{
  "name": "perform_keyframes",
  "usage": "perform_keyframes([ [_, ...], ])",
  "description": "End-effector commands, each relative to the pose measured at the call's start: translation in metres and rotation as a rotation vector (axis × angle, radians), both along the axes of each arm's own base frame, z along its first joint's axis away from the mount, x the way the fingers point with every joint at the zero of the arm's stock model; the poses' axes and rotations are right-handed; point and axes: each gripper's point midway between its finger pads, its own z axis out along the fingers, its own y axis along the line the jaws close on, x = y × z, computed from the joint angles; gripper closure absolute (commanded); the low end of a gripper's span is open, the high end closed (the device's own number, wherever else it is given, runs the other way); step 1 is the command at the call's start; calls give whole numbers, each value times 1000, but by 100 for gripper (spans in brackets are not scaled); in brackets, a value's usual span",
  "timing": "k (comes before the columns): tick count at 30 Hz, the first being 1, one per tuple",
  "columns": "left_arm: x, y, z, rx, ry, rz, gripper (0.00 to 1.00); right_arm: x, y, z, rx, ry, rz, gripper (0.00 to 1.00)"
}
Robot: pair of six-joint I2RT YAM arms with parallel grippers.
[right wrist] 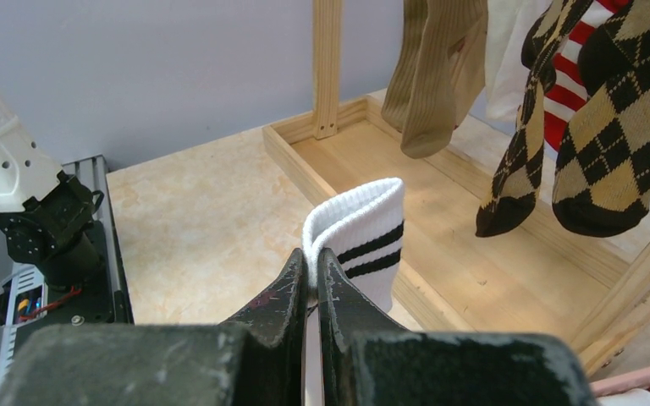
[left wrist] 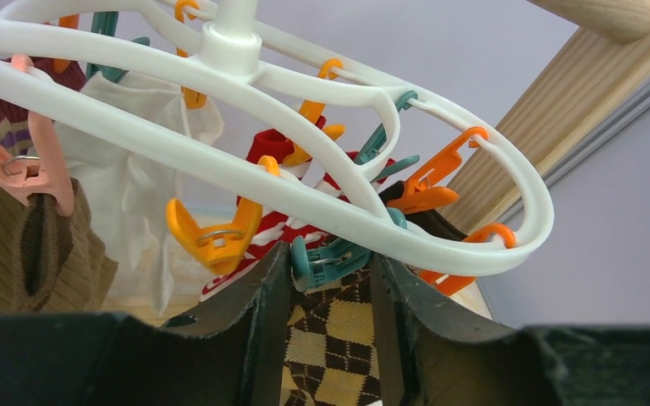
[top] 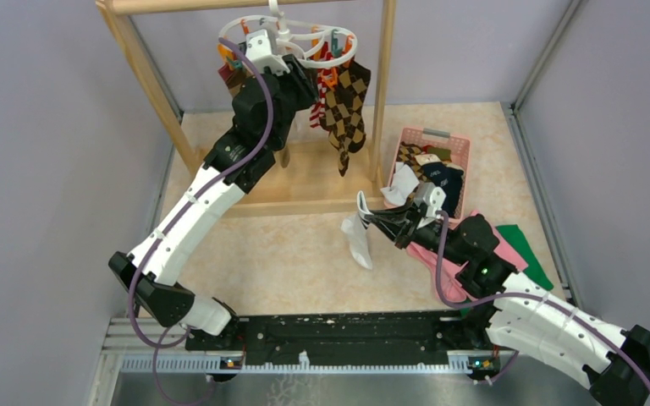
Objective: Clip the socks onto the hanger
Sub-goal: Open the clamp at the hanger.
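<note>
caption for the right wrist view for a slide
Right end effector pinching a white sock by its striped cuff, argyle socks hanging beyond.

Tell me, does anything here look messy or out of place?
Mostly tidy. The one loose spot: a pink cloth and a green cloth lie crumpled on the table beside the pink basket, partly under the right arm. The hung socks look orderly, and the white sock dangles from the right tool.

Left pincer (left wrist: 330,279) raised, seemingly half-open; right pincer (right wrist: 311,279) clamped.
</note>
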Motion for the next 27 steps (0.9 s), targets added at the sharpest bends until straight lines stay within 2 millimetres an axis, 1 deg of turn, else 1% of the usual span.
perform_keyframes([
  [1,-4,5,29,-32,-71,8,60,0,-4,25,54,-59,-13,100],
  [3,-4,5,29,-29,-72,9,62,0,-4,25,54,-58,-13,100],
  [9,-6,7,30,-21,-82,10,73,0,-4,24,53,-57,-13,100],
  [13,-8,10,31,-22,-89,19,75,0,-4,25,55,-59,-13,100],
  [14,-8,10,31,-22,-88,19,74,0,-4,24,54,-60,-14,100],
  [17,-7,11,29,-19,-85,22,59,0,-4,25,56,-59,-13,100],
  [19,-7,10,27,-14,-80,20,53,0,-4,25,56,-61,-14,100],
  [22,-6,8,26,-13,-77,18,51,0,-4,25,56,-60,-13,100],
  [27,-4,9,25,-11,-74,26,49,0,-5,26,56,-63,-15,100],
])
